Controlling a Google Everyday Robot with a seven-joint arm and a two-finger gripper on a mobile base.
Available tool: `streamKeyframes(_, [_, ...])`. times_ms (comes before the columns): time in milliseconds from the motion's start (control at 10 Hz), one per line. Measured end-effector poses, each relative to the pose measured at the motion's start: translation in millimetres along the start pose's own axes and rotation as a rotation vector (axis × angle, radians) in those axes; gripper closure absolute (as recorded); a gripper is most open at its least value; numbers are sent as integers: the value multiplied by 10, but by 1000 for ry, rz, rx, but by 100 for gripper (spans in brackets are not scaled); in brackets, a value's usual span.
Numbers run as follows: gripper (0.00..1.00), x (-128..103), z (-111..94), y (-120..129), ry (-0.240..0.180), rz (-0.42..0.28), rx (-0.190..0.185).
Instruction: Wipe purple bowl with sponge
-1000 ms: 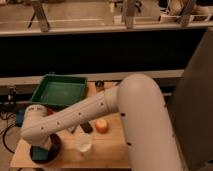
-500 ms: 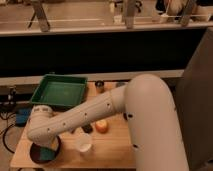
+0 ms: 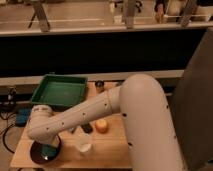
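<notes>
Compared with one second ago, the white arm [image 3: 90,115] has slid a little toward the cup [image 3: 85,146]. Its rounded end now hangs over the purple bowl [image 3: 36,154]. The tool [image 3: 47,144] is down inside this bowl, mostly hidden under the arm, so I cannot tell if it is spread or pressed together.

The bowl is round, shallow and dark, with a shiny inside, and it stands at the near left corner of the surface [image 3: 107,156]. The sponge [image 3: 49,150], a small teal block, is inside the bowl, directly below the arm's end. The arm is smooth plastic with a row of small dark dots. The cup is white and stands just beside the bowl. A small orange fruit [image 3: 102,126] stands further back, and a square green tray [image 3: 60,92] with raised walls lies behind.

The surface is pale wood. Behind it runs a dark wall with a light ledge, and a grey panel [image 3: 196,100] stands at the right.
</notes>
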Motion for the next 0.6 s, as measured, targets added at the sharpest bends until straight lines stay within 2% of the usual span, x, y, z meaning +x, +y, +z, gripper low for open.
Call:
streamKeyframes(300, [100,51,41,-258,5,-24,44])
streamKeyframes(600, [100,7,-36,-460,-19,-57,110])
